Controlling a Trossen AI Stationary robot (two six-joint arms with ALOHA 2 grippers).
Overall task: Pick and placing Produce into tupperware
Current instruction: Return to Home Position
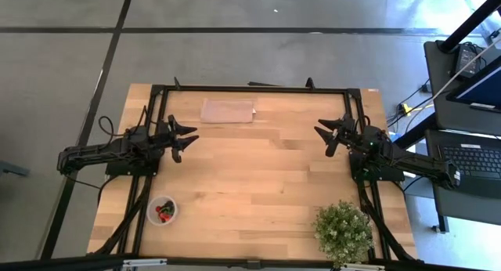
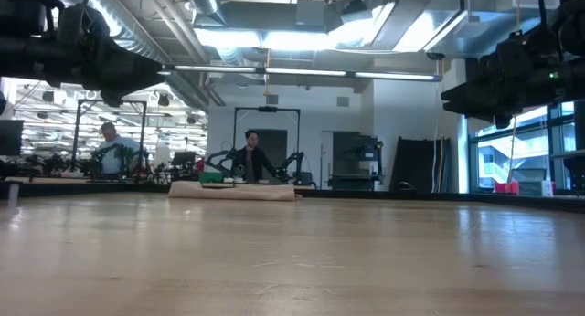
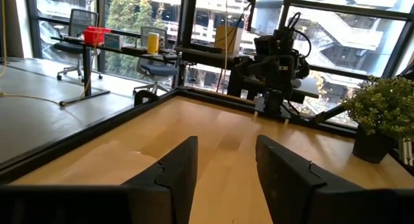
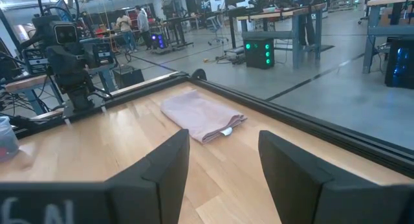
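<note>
The tupperware (image 1: 162,211), a small round clear tub, stands near the table's near left corner; red and dark produce (image 1: 163,212) lies inside it. Its edge shows in the right wrist view (image 4: 5,140). My left gripper (image 1: 186,138) hovers level above the table's left side, open, pointing toward the right edge; its fingers (image 3: 174,175) have nothing between them. My right gripper (image 1: 327,134) hovers level on the right side, open, pointing toward the left edge, with nothing between its fingers (image 4: 168,166).
A folded pinkish-tan cloth (image 1: 228,111) lies flat by the far edge, also seen in the right wrist view (image 4: 202,118). A bushy green potted plant (image 1: 343,232) stands at the near right corner. A black frame (image 1: 250,89) borders the table. Bare wood lies between the arms.
</note>
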